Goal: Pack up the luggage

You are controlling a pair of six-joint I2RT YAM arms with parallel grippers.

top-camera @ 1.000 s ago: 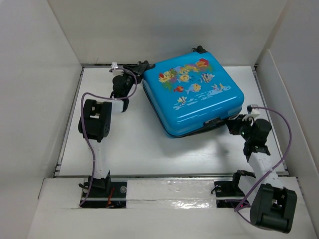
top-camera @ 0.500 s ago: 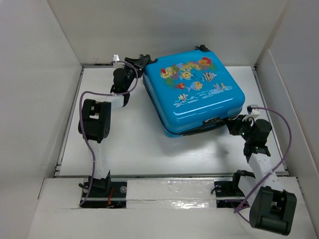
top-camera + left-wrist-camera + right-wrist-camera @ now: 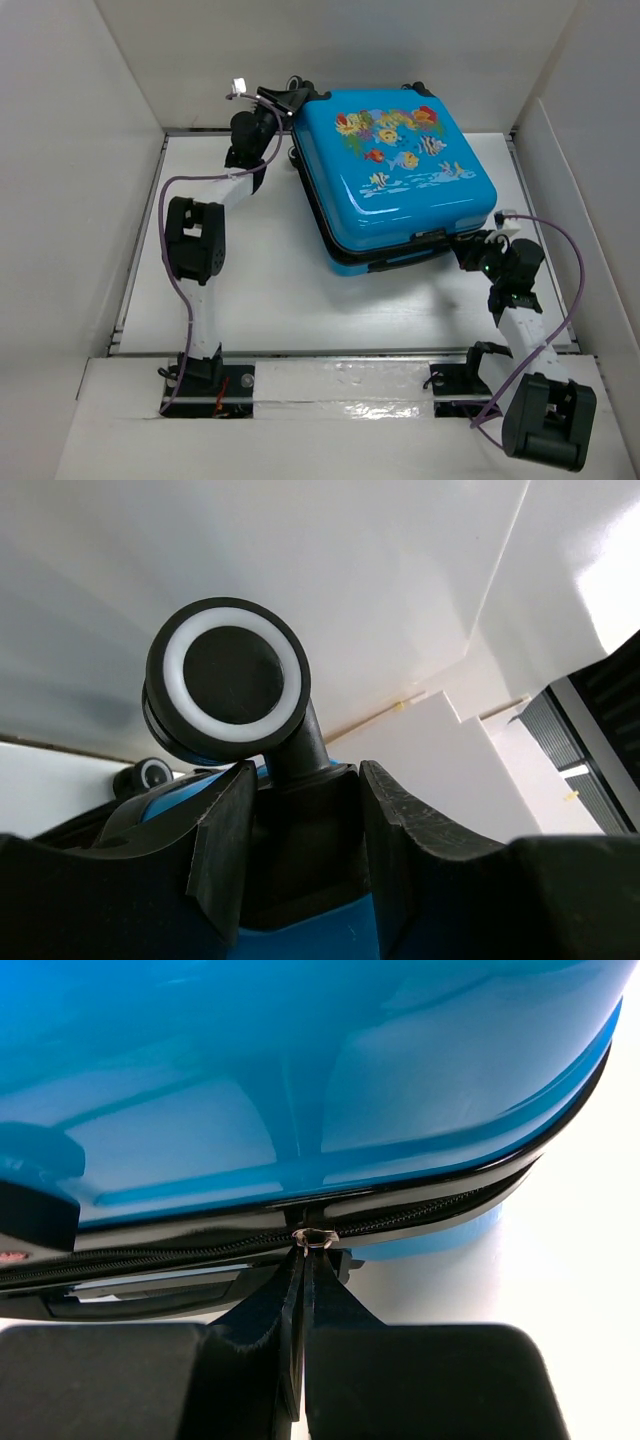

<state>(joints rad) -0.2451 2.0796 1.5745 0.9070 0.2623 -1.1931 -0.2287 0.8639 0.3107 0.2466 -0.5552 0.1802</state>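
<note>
On far part of table, luggage lies, fish side up. My left pincer clamps wheel mount, I think to lift shell. My right pincer pinches zipper pull, likely for closing.

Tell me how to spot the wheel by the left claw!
Find the big blue suitcase with fish on it and look at its far-left corner, where the left claw reaches. The wheel there is black with a white ring, its leg between the claw's fingers; the other wheel nearby stands free.
</note>
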